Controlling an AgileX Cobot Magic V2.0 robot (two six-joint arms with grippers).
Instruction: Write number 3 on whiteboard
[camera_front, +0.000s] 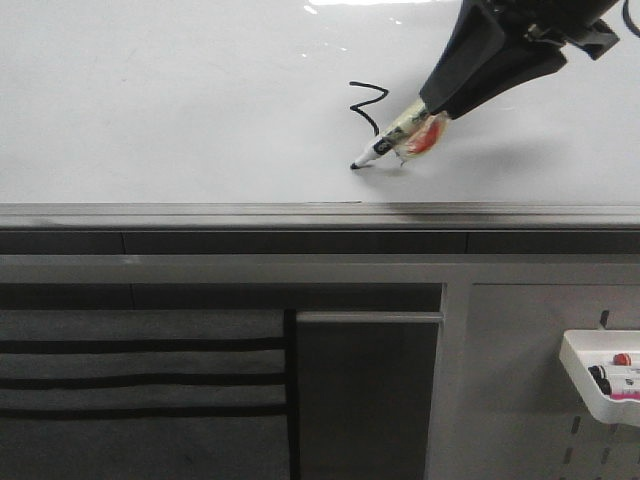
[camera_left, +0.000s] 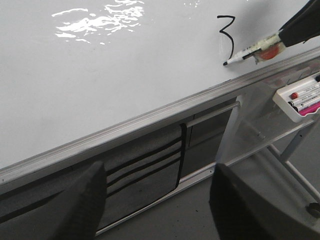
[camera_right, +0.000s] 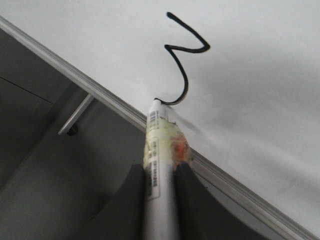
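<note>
— Finishing the hooked tail of the number 3, low on the whiteboard near its ledge. Right jaws clenched on the marker; left jaws released, idle.
— Next, probably lifting the tip straight off. Several markers sit in the tray.
</note>
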